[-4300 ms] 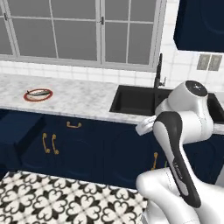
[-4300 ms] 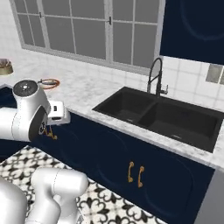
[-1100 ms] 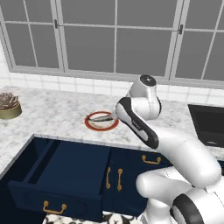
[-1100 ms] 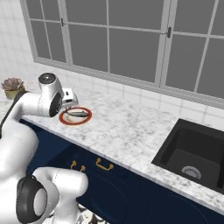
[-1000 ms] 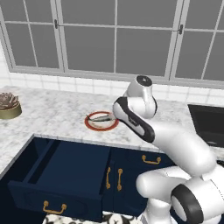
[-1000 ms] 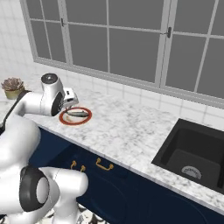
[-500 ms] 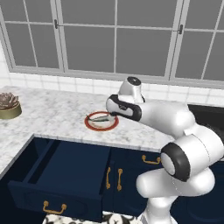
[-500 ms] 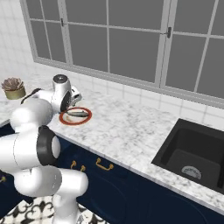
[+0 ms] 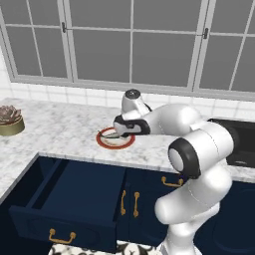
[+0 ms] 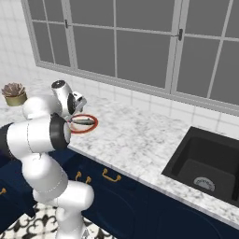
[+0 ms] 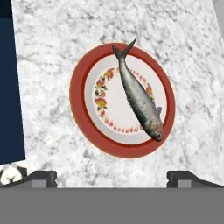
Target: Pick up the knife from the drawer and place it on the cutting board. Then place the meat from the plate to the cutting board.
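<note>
The plate (image 11: 87, 131), red-rimmed with a white centre, sits on the marble counter with the meat (image 11: 139, 98), a grey-silver fish, lying slantwise across it. My gripper (image 11: 111, 177) hovers just above the plate, open, with nothing between its fingertips (image 11: 41, 176). In the left base view the gripper (image 9: 119, 132) is over the plate (image 9: 107, 142), close to the meat (image 9: 112, 135). In the right base view the meat (image 10: 84, 121) rests on the plate (image 10: 88, 128) beside the gripper (image 10: 71, 119). The drawer (image 9: 74, 196) stands pulled open below. The knife and the cutting board are out of view.
A potted succulent (image 9: 10, 119) stands at the counter's left end. The black sink (image 10: 205, 163) lies far to the right. Navy cabinet doors with brass handles (image 9: 129, 203) sit under the counter beside the drawer. A window runs along the back wall.
The arm has swung its hand down and to the left, from above the counter to just over the plate. The jaws stayed open. Plate and meat have not moved.
</note>
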